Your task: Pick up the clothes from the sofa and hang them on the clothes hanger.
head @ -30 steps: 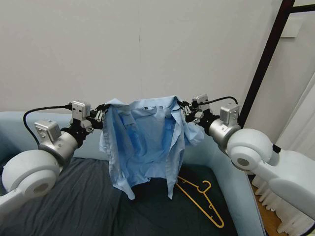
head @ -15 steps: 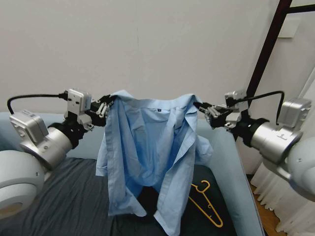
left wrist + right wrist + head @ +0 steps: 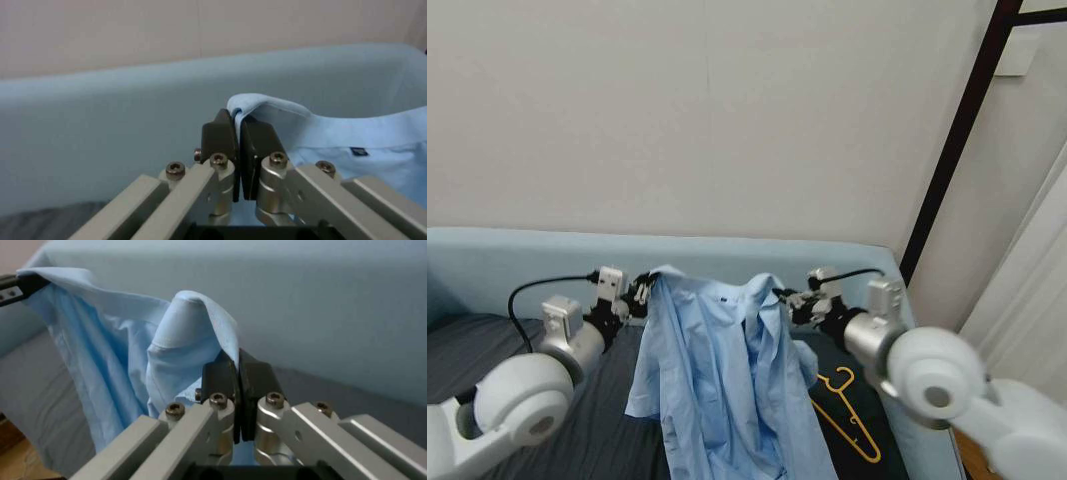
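Observation:
A light blue shirt (image 3: 717,370) hangs in the air over the sofa, held up at both shoulders. My left gripper (image 3: 645,290) is shut on its left shoulder; the left wrist view has the black pads (image 3: 220,142) pinching a fold of the shirt (image 3: 347,135). My right gripper (image 3: 783,297) is shut on the other shoulder, and in the right wrist view the cloth (image 3: 180,340) is clamped between the pads (image 3: 255,377). A yellow hanger (image 3: 852,420) lies on the dark cushion at the right. The black clothes rack post (image 3: 952,140) rises at the right.
The pale blue sofa (image 3: 517,255) has a dark grey seat cushion (image 3: 617,420) under the shirt. A plain wall stands behind it. A white curtain (image 3: 1027,310) hangs at the far right beside the rack.
My grippers have moved down, lowering the shirt. My two grippers have come closer together, so the shirt hangs narrower and more bunched than before.

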`<state>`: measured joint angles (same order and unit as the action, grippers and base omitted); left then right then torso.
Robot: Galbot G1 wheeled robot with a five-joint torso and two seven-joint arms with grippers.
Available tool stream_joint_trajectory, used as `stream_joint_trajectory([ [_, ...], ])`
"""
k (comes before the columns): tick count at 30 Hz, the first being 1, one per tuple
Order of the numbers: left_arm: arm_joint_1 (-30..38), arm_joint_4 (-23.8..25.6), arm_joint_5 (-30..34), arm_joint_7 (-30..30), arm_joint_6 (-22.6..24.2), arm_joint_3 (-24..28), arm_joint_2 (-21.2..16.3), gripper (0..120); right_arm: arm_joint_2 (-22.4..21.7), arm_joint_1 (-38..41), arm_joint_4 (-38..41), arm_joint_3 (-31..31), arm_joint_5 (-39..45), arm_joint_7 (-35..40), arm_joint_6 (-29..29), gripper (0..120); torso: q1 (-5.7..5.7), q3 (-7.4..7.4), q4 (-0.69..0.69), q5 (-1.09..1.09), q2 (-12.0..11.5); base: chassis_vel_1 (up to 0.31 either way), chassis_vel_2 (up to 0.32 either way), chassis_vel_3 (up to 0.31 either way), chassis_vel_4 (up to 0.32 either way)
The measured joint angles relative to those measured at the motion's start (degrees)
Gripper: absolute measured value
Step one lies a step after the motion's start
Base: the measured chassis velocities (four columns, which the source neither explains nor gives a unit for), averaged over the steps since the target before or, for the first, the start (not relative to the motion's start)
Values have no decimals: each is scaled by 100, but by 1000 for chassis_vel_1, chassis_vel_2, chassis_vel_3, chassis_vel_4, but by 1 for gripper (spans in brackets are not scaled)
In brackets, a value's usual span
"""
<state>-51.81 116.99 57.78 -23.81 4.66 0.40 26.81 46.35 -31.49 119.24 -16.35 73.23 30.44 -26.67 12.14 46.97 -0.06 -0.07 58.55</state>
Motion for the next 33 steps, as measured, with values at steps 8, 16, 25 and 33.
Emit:
stream_joint_trajectory([
  [8,237,-1607,-757,380,-512,770,1464,0,632,-505,-1459,-288,-1049,-418,85,0,0,0,-5,1,0,0,0,0,0],
  [16,338,-2353,-1035,408,-619,1000,2021,0,1066,-309,-2645,-576,-1789,-861,380,0,0,-1,1,4,0,0,0,0,0],
  [25,344,-2720,-1134,316,-619,1006,2413,0,1247,-192,-3379,-710,-2324,-1009,575,11,-1,-1,-1,4,0,0,0,0,0],
  [33,509,-2795,-1126,232,-619,1119,2541,0,1097,-256,-3498,-554,-2923,-916,792,35,-1,-1,-1,4,0,0,0,0,0],
])
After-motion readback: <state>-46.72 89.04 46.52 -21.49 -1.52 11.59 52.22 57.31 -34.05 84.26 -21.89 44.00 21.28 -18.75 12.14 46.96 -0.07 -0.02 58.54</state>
